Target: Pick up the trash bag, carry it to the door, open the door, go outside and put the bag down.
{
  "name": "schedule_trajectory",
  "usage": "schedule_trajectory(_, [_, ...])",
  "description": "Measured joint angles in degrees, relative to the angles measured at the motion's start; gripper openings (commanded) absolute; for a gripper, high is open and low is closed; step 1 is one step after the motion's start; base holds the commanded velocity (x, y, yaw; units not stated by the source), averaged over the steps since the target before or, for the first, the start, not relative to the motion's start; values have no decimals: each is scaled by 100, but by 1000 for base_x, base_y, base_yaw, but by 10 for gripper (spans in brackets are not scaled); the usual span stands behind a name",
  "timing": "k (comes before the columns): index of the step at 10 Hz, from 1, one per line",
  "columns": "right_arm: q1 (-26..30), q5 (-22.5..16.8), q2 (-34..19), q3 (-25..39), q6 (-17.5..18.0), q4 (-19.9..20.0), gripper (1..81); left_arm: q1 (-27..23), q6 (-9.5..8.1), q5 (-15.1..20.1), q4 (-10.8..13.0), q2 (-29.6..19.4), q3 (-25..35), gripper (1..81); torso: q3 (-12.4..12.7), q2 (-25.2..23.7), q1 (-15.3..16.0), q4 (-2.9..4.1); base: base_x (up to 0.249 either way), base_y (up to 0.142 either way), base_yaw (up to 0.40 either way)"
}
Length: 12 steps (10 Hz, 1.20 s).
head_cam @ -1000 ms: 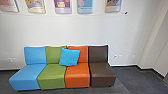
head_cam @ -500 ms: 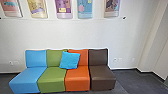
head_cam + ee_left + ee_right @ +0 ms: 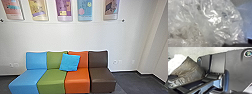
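Bag (image 3: 205,23): close before left wrist camera, long axis unclear | Nearer gripper: left, probably | State, either gripper: cannot tell.

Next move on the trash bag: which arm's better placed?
Left, probably: the trash bag looms large, close to the left wrist camera, while the right wrist view has it farther off.

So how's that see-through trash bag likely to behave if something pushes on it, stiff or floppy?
Probably floppy: the trash bag is creased all over, so it should give and change shape rather than push back. Its glossy highlights suggest smooth plastic that could slide a bit. The see-through film looks thin, so a sharp edge might tear it.
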Motion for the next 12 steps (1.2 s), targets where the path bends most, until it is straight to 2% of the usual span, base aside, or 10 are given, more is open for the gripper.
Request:
schedule_trajectory(5, [-33, -11, 104, -174, 0, -7, 811, 2, 2, 0, 0, 363, -624, 10, 57, 0, -13, 0, 0, 0, 0])
schedule_trajectory(12, [-88, -11, 984, -1770, 0, -7, 811, 0, 2, 0, 0, 439, -762, 10, 57, 0, -13, 0, 0, 0, 0])
